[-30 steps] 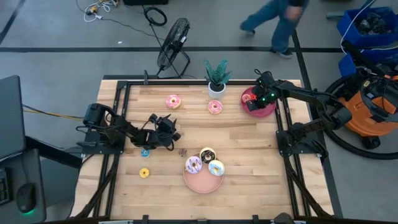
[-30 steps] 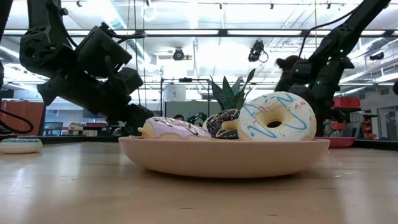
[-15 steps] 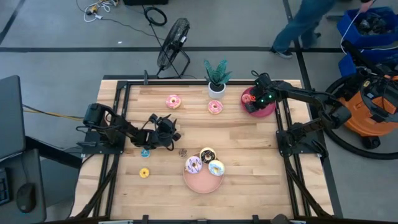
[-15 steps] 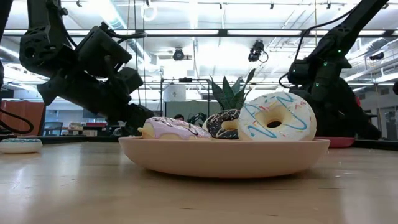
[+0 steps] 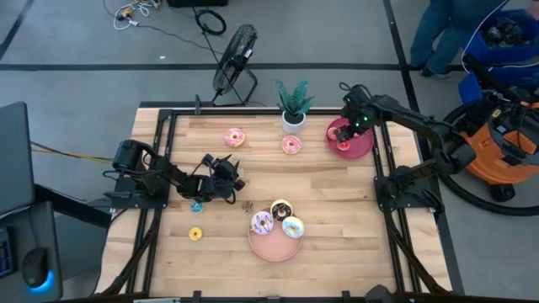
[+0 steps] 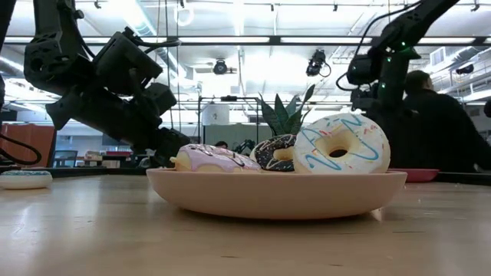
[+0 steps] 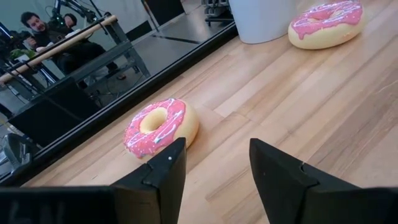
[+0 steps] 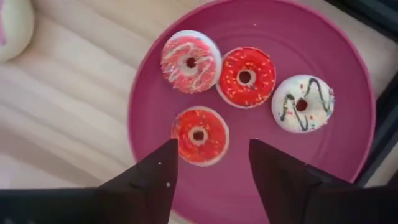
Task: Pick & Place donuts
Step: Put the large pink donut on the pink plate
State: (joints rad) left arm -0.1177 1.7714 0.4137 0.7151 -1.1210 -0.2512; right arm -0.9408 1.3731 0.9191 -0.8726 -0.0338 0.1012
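Red-iced donut [image 8: 199, 135] lies on the dark red plate [image 8: 348, 137] at the table's far right corner, beneath the right gripper [image 8: 211, 163], whose fingers stand apart and empty. It looks light, stiff and smooth; pinching across the ring should suit.

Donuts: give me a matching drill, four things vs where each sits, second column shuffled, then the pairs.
Things:
1. white donut with dark drizzle
2. blue-iced donut
3. yellow donut
4. right claw

Places:
A. bare wood, near the table's left side
B. above the dark red plate, fingers apart, empty
C. on the dark red plate
D. on the pink plate

Pairs: 1-C, 2-D, 3-A, 4-B
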